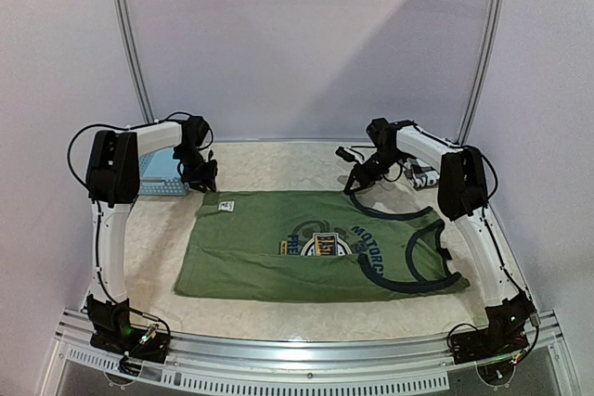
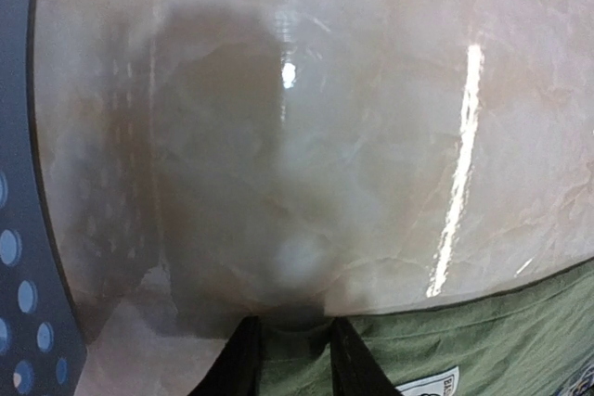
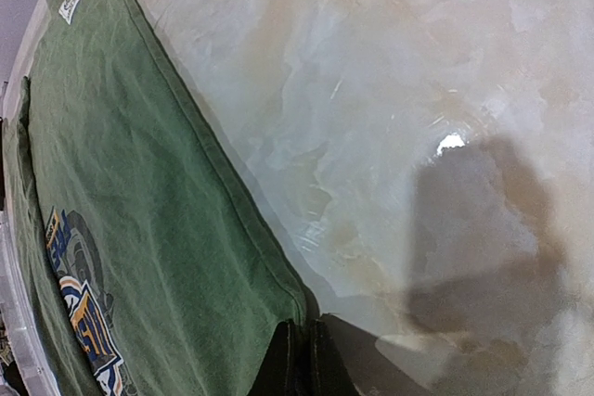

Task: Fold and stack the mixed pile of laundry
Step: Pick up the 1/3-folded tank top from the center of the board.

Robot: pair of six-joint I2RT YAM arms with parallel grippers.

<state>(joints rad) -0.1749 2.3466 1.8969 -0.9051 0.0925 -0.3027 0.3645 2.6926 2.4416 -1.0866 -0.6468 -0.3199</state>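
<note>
Two claws work the far edge of one garment. The olive-green sleeveless shirt [image 1: 269,261] lies spread flat in the middle of the pale marbled table [image 1: 278,159], hem toward 9 o'clock and neck toward 3 o'clock, with its blue-orange emblem [image 1: 325,246] facing up.

The left gripper [image 1: 201,179] sits at the shirt's 10 o'clock corner, near the small white label [image 1: 225,206]. In the left wrist view its fingers [image 2: 238,364] stand a narrow gap apart with the green hem between them, not pressed together on it.

The right gripper [image 1: 358,176] is at the shirt's 2 o'clock corner. The right wrist view shows its jaws pressed together, pinching the corner of the green cloth, and in the top view the dark-trimmed strap [image 1: 390,213] curves up to it.

A light blue lattice basket [image 1: 163,183] stands at the table's 10 o'clock, just behind the left arm
</note>
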